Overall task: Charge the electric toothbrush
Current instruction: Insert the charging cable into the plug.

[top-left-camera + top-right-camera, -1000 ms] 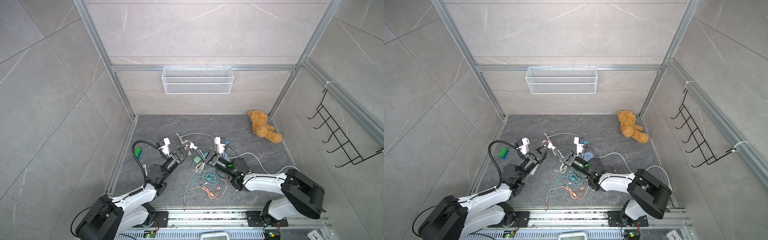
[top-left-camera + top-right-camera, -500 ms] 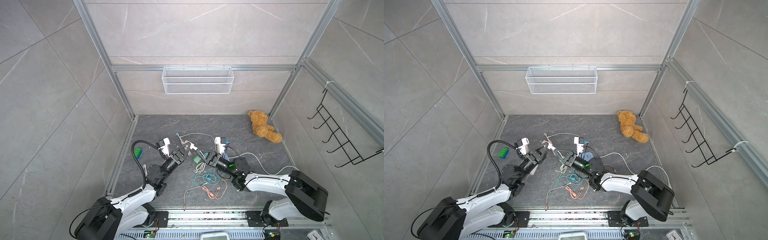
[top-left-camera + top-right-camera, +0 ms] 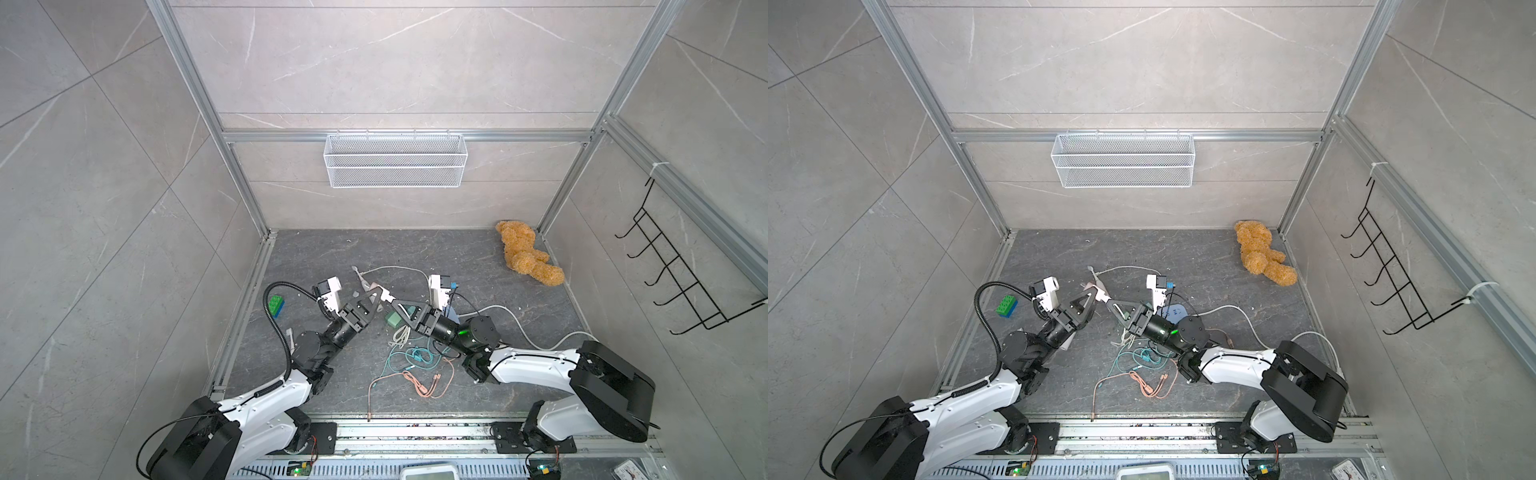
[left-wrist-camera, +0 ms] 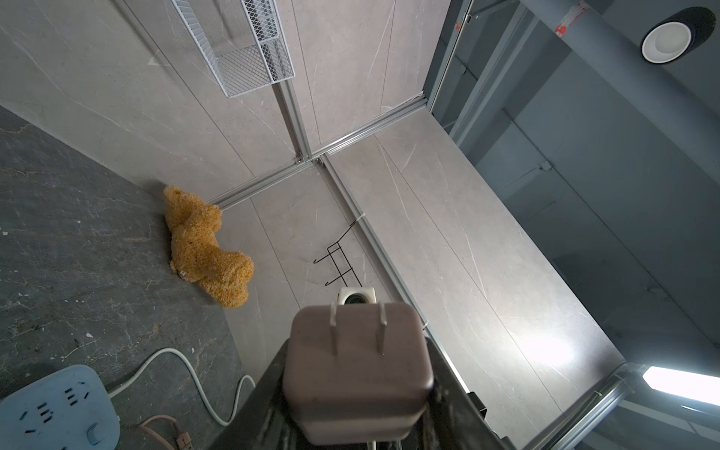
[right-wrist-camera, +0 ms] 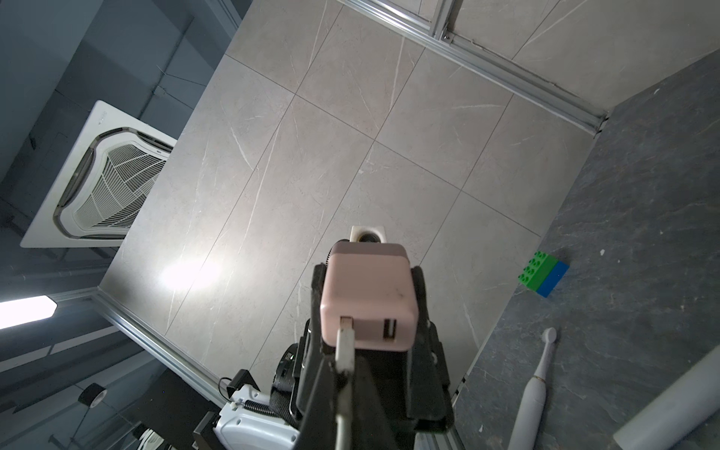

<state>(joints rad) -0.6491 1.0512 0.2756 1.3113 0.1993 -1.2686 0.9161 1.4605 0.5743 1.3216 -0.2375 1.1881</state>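
So the electric toothbrush (image 5: 533, 393) is left lying flat on the dark floor (image 5: 643, 195), gripped by nothing, head pointed roughly at the green and blue toy brick (image 5: 543, 272). In both top views it's mostly hidden beneath the left arm.

The real action is at the pink charger cube (image 5: 366, 296). It's clamped at its sides by the left gripper (image 3: 377, 296), jaws part closed around it, prongs aimed back at that arm's wrist camera. The white USB plug (image 5: 345, 331) is pinched by the right gripper (image 3: 1111, 303), jaws shut tight on the cable right behind the plug, and its tip is pressed into one of the cube's two ports. How deep it's gone can't be told.

So the step in hand is judged to be cable and cube getting mated in mid-air. A straight push along the port is called for next, with the cube braced and no twisting, since a skewed plug would likely jam or the cube could be levered out of the grip. After that the prongs would need to be brought to the blue power strip (image 4: 54, 409) on the floor near the right arm. Whether the cable's far end is already joined to the toothbrush can't be made out among the loose cables (image 3: 415, 361)
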